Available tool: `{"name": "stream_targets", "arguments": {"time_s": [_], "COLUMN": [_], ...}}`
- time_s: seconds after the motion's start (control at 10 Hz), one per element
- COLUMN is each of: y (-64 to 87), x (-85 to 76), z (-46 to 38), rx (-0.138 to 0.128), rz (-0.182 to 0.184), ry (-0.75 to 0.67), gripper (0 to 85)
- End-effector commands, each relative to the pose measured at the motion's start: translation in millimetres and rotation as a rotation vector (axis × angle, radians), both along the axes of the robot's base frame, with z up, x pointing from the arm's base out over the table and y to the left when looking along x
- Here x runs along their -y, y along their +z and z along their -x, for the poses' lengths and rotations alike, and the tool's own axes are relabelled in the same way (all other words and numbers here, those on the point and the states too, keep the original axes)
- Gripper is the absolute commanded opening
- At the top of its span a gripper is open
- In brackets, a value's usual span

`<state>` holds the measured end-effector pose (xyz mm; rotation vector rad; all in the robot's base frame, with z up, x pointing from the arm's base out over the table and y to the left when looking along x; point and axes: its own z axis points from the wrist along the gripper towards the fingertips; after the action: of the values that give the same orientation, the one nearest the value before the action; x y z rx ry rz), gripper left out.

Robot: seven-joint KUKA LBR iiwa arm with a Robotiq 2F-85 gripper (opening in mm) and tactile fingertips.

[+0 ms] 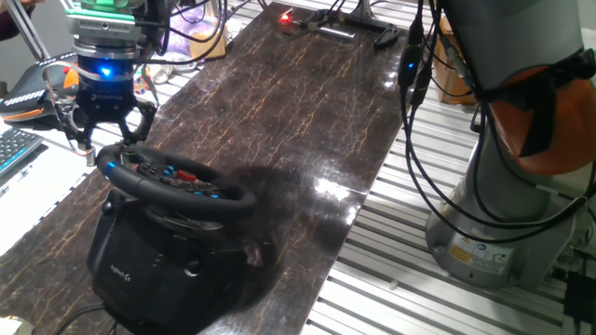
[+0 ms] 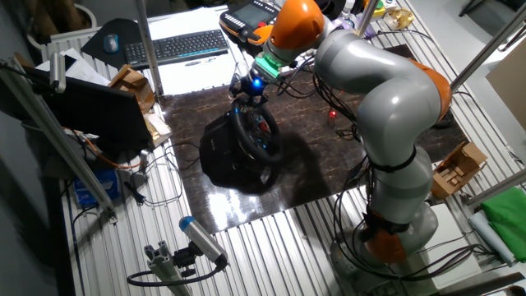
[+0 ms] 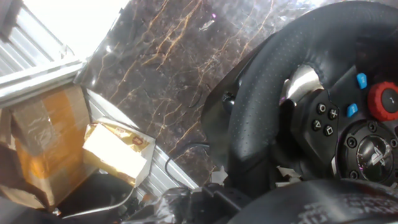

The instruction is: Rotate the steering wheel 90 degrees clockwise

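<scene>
Steering wheel point(image 1: 175, 180) just below hand point(image 1: 105, 140)

A robotics lab, shown by the grey-and-orange arm point(image 2: 386, 107) bolted to a slotted aluminium bench point(image 1: 410, 270) with loose cables point(image 1: 438, 177), a keyboard point(image 2: 177, 45) and mouse point(image 2: 111, 43) beside it, aluminium framing point(image 2: 74, 156), and cardboard boxes point(image 3: 43, 143).

Perhaps PlayStation logo on steering wheel point(image 3: 372, 155) hub

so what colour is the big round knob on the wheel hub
Red, with a black centre; the knob on the steering wheel shows best in the hand view.
</scene>
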<state>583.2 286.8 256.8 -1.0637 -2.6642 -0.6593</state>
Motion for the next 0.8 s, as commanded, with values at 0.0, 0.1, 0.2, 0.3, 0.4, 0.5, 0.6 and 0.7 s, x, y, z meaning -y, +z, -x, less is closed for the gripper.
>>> {"name": "stream_targets", "arguments": {"time_s": [0.0,0.1,0.2,0.3,0.4,0.5,0.6,0.7], "y": [-0.7,-1.3,-1.5,-1.8,-2.5,-3.4,-4.3,-4.9], "x": [0.7,2.3,4.4,6.2,7.8,9.9,11.2,11.7], "z": [-0.6,-1.6,-2.8,-3.9,-4.9,-5.9,-6.6,-6.9], "rx": [0.0,0.001,0.0,0.0,-0.001,-0.002,-0.002,-0.003], "rz": [0.0,0.001,0.001,0.008,0.012,0.012,0.015,0.016], "ry": [0.0,0.001,0.003,0.003,0.002,-0.001,-0.008,-0.016], "gripper": [34.0,23.3,22.7,24.0,26.0,26.3,26.3,26.3]}}
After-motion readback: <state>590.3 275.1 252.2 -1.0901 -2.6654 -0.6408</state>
